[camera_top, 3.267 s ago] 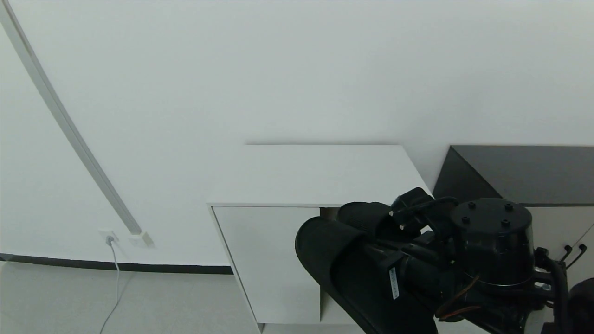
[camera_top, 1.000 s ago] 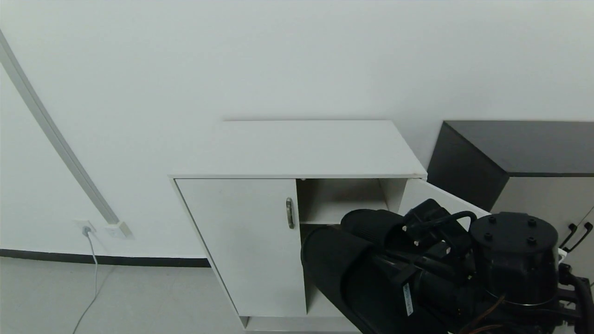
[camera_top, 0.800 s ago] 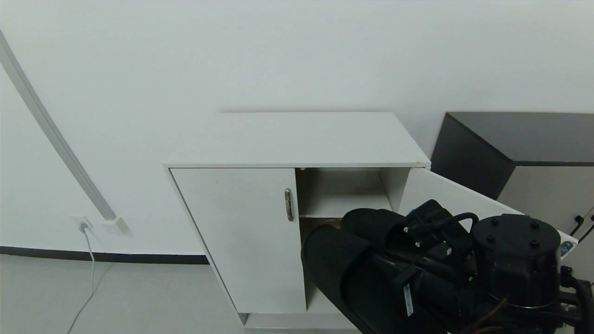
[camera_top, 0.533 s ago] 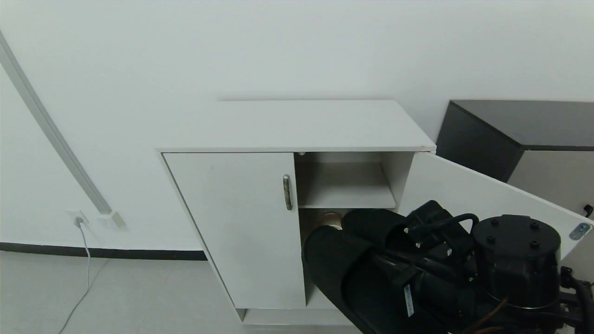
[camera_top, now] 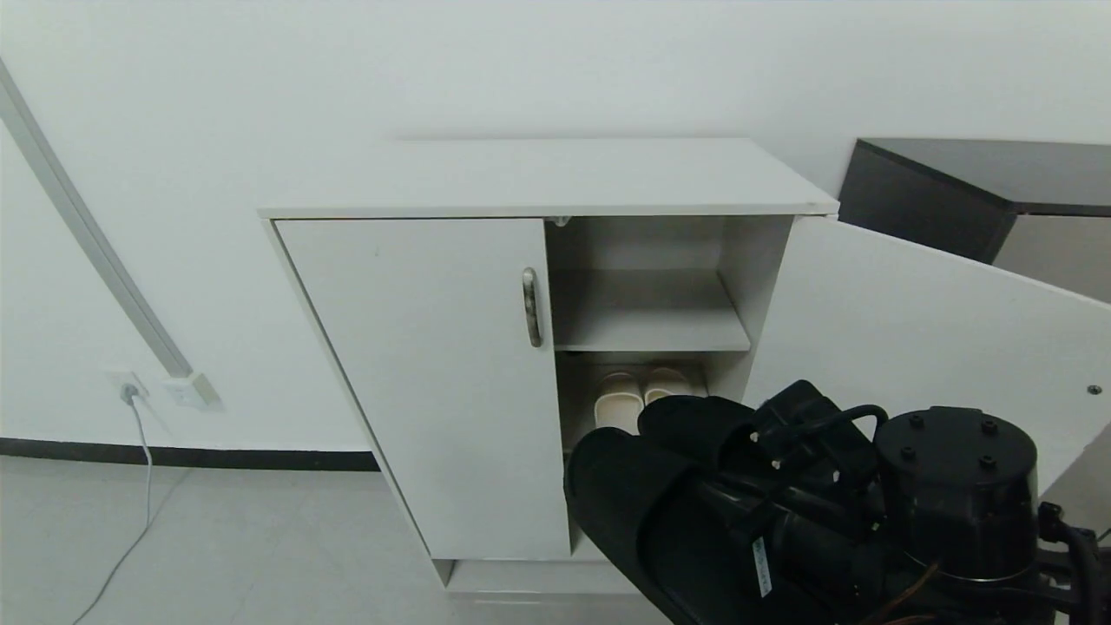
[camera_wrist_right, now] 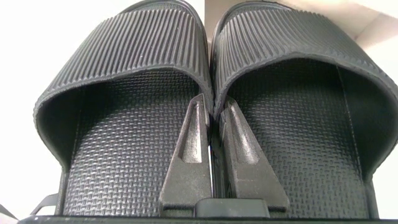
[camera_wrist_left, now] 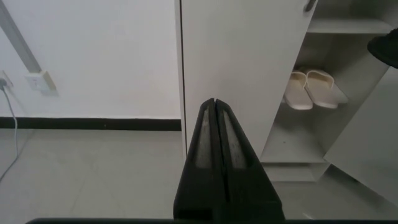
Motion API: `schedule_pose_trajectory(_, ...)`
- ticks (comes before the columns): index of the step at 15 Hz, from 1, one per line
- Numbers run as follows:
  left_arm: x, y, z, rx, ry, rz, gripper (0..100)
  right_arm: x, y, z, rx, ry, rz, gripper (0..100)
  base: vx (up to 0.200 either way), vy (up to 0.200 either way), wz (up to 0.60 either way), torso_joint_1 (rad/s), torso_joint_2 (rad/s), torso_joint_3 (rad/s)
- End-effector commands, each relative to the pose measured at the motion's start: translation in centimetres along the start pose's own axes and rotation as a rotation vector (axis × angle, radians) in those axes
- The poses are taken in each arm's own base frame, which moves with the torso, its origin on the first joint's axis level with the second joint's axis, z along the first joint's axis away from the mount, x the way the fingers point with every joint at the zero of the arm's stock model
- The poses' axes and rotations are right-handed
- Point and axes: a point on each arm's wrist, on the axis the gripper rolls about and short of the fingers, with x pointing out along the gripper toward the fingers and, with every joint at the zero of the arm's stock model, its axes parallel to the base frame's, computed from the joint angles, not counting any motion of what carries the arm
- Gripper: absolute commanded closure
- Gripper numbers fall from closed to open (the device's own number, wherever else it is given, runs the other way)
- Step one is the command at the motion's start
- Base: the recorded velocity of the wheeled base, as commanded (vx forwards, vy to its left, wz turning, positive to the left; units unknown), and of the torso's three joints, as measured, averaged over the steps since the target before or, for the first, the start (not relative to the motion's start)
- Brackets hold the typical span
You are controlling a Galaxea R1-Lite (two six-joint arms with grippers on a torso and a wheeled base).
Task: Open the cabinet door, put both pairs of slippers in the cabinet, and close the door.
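A white cabinet stands against the wall with its left door shut and its right door swung open. A cream pair of slippers lies side by side on the lower shelf, toes inward; the left wrist view shows this cream pair too. In front of the opening, a black ribbed pair of slippers hangs in the air. My right gripper is shut on the two touching inner walls of the black slippers. My left gripper is shut and holds nothing, low before the left door.
The upper shelf holds nothing. A metal handle sits on the shut door. A dark-topped cabinet stands to the right behind the open door. A wall socket with a cable and a slanted conduit are left, above bare floor.
The head camera has moved, so the cabinet sits higher and larger in the picture. The lower shelf with the cream pair has come into sight. The black pair stays in my right gripper.
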Motion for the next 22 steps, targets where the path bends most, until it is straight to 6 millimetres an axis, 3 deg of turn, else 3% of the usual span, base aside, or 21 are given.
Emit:
schedule_pose_trajectory(1, 0.0, 0.0, 0.0, 0.000, 0.001, 0.001, 100, 0.1, 0.0, -0.1, -0.001, 0.003, 0.000, 100, 0.000, 0.000, 0.00, -0.110, 0.47, 0.344)
schedule_pose_trajectory(9, 0.0, 0.0, 0.0, 0.000, 0.001, 0.001, 100, 0.1, 0.0, -0.1, -0.001, 0.003, 0.000, 100, 0.000, 0.000, 0.00, -0.060, 0.43, 0.375)
schedule_pose_trajectory(17, 0.0, 0.0, 0.0, 0.004, 0.002, -0.014, 100, 0.2, 0.1, 0.2, -0.004, -0.025, -0.009, 100, 0.000, 0.000, 0.00, -0.001, 0.04, 0.039)
schedule_pose_trajectory(19, 0.0, 0.0, 0.0, 0.006, 0.002, -0.014, 100, 1.9, 1.4, 3.3, 0.044, -0.150, -0.157, 100, 0.000, 0.000, 0.00, 0.000, 0.00, 0.000)
schedule_pose_trajectory(22, 0.0, 0.0, 0.0, 0.007, 0.002, -0.016, 100, 4.3, 2.3, 7.5, 0.136, -0.104, -0.342, 100, 0.000, 0.000, 0.00, 0.000, 0.00, 0.000)
